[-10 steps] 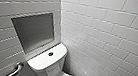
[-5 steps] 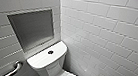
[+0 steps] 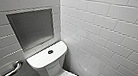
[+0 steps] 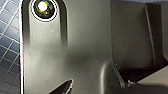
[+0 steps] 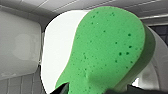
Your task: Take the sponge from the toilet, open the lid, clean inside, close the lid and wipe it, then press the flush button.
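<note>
Fingers (image 5: 62, 89) of the right gripper (image 5: 92, 90) are clamped tight on the lower end of the bright green, soft sponge (image 5: 107, 47). One sponge, pitted with small pores, wavy-edged, held up in front of the smooth oval of the glossy white ceramic toilet (image 3: 47, 60); contact there, can't tell. Left gripper (image 4: 97, 86): open or closed, can't tell. On the rectangular tank top, dead centre, one small dark round flush button (image 3: 50, 52). One shiny metal grab bar (image 3: 13, 70) on the wall beside the tank, one grey rectangular wall niche (image 3: 32, 28) above it. White oblong wall tiles (image 3: 116, 28) all round the corner, and small dark square floor tiles (image 4: 8, 50) below.
</note>
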